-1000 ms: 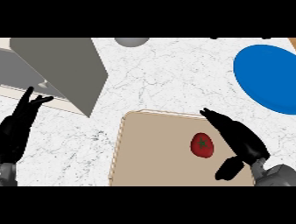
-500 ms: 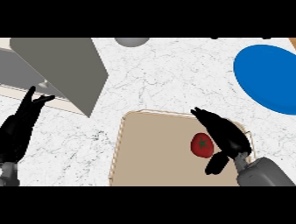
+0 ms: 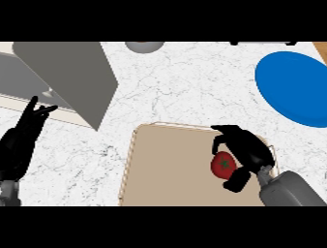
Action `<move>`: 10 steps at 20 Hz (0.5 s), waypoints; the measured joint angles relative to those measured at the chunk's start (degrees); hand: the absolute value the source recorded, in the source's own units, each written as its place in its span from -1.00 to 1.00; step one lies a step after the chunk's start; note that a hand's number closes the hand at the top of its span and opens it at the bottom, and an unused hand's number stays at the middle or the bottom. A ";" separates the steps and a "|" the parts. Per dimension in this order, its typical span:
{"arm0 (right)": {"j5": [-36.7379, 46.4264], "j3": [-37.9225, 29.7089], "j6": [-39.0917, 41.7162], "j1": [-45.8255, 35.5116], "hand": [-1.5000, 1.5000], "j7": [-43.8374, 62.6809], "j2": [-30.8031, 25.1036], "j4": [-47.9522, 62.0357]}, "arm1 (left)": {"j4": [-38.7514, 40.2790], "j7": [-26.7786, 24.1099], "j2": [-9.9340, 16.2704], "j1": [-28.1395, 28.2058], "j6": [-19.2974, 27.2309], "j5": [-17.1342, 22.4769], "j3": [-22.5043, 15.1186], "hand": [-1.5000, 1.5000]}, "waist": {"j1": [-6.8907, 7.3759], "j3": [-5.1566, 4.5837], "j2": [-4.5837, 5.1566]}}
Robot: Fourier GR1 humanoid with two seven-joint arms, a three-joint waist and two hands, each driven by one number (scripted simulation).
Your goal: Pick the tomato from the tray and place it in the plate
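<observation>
Counter (image 3: 181, 92) of white marble with dark veining fills the view, a strip of wood tone at the upper right corner and at the left edge. Grey slanted panel (image 3: 70, 77) sits upper left, a grey rounded object (image 3: 144, 46) at the top edge. Beige tray (image 3: 170, 169) with pale rim lies low centre. Tomato (image 3: 223, 164) is red, glossy, with a small green stem patch facing up; it looks slightly taller than wide, long axis running roughly up-down in the view. It sits on the tray's right part, near the rim. Right hand (image 3: 248, 152) arches over it, fingers curled round its top and right side, thumb below. Blue plate (image 3: 302, 87) lies upper right, well apart from the tray. Left hand (image 3: 13, 147) rests at the left edge, fingers straight, pointing up.
</observation>
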 measured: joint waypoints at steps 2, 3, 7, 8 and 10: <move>0.23 -0.49 -0.01 -0.69 1.00 -0.08 0.94 0.69 | -0.03 -0.02 0.18 0.07 -0.67 -0.09 0.21 0.00 | -0.06 -0.05 0.02; 0.24 -0.84 -0.08 -0.78 1.00 -0.64 1.06 0.97 | -0.68 0.27 -0.16 0.39 -0.32 -0.49 -0.04 0.00 | -0.03 -0.07 0.06; 2.00 -1.29 -2.09 0.00 1.00 -0.12 2.39 0.35 | -0.36 -0.44 -0.85 0.49 -0.15 -1.31 0.32 0.00 | -0.29 0.00 0.04; 2.78 -1.44 -3.09 0.28 1.00 -0.40 2.46 -0.10 | -0.46 -0.67 -1.16 0.62 -0.03 -1.57 0.37 0.00 | -0.24 0.13 0.13; 4.91 -0.88 -5.37 0.52 1.00 -1.70 2.50 -0.79 | -0.03 -0.46 -1.25 0.27 -0.20 -1.69 0.64 0.00 | -0.27 0.30 0.18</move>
